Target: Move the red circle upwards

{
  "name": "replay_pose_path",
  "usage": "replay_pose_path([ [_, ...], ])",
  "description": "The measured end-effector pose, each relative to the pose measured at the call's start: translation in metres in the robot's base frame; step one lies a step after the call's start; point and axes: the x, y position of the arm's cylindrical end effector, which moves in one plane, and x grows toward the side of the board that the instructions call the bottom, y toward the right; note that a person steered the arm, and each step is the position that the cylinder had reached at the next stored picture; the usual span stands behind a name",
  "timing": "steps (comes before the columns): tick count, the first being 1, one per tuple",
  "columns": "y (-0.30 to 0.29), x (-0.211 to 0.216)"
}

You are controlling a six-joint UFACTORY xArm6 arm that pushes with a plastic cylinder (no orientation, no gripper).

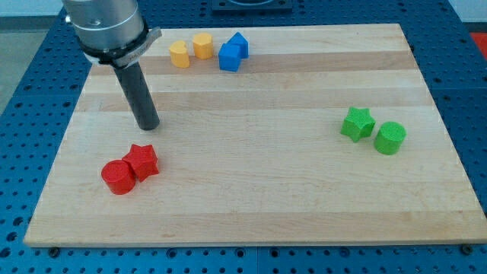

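The red circle (118, 176) is a short red cylinder at the view's lower left of the wooden board (251, 190). A red star (142, 161) touches it on its upper right. My tip (149, 125) rests on the board above both red blocks, a short way above the red star and not touching either. The dark rod runs up from the tip to the arm's grey head at the view's top left.
Two yellow blocks (179, 54) (202, 45) and two blue blocks (230, 57) (240, 43) cluster at the view's top, right of the arm. A green star (357, 123) and a green cylinder (390, 138) sit at the right.
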Motion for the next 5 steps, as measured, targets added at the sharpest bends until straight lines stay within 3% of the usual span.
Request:
replay_pose_path([
  [5,-0.006,-0.030],
])
